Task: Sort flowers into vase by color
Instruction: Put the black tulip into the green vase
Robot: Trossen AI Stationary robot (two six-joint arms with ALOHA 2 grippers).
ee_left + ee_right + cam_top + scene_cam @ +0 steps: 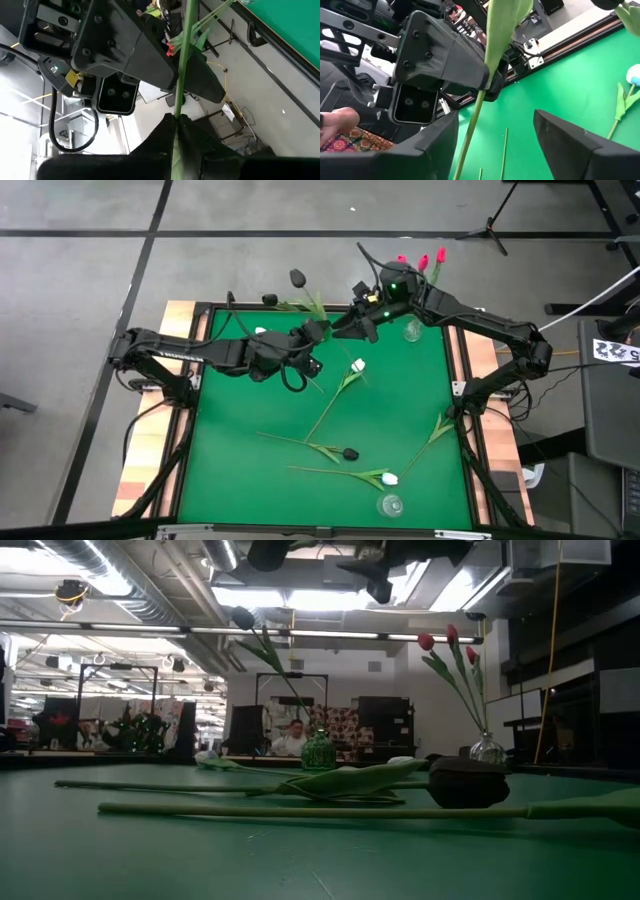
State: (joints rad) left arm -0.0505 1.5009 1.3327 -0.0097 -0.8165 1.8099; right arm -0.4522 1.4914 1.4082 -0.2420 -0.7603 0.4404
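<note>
Three red tulips (424, 260) stand in a clear vase (412, 331) at the far right of the green mat. Their heads lean out past the far edge. A black tulip (297, 278) stands in a green vase (319, 751) at the far middle, leaning to the left. One thin green stem (182, 65) is held up in the air above the far part of the mat. It looks straight. Five more tulips lie flat on the mat. A white one (358, 366) lies in the middle. Another black one (349, 452) and another white one (390, 478) lie near the front. An empty clear vase (390, 505) stands at the front edge.
</note>
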